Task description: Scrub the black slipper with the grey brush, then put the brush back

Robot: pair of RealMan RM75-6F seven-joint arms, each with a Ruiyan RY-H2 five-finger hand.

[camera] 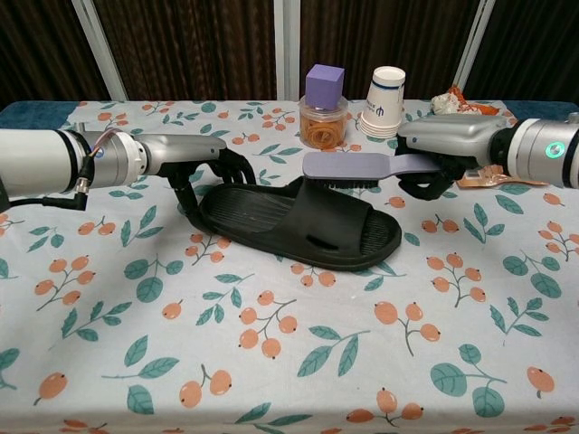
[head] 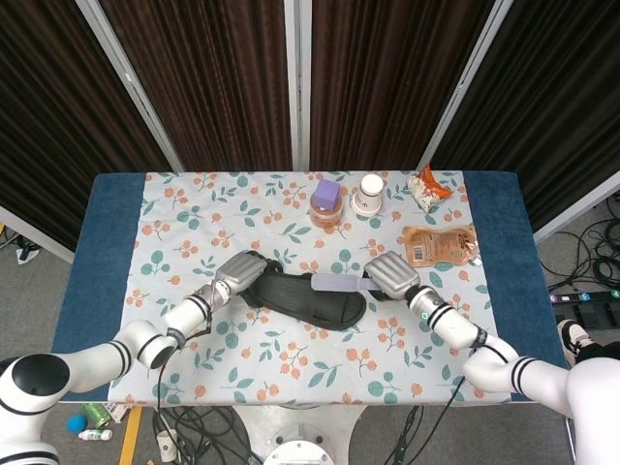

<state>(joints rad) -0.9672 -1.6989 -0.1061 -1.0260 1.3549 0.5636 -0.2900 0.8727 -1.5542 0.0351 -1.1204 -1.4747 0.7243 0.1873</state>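
The black slipper [camera: 298, 226] [head: 308, 298] lies flat in the middle of the floral tablecloth, toe end to the right. My left hand [camera: 194, 163] [head: 237, 273] grips its heel end, fingers curled over the rim. My right hand [camera: 443, 149] [head: 389, 279] holds the grey brush [camera: 348, 169] [head: 334, 283] by its handle. The brush head, bristles down, sits over the far edge of the slipper's strap; contact is hard to judge.
Behind the slipper stand a jar of rubber bands with a purple block on top [camera: 325, 108] and a stack of paper cups [camera: 385, 101]. A snack bag [head: 426, 187] and a brown pouch [head: 441, 244] lie at the right rear.
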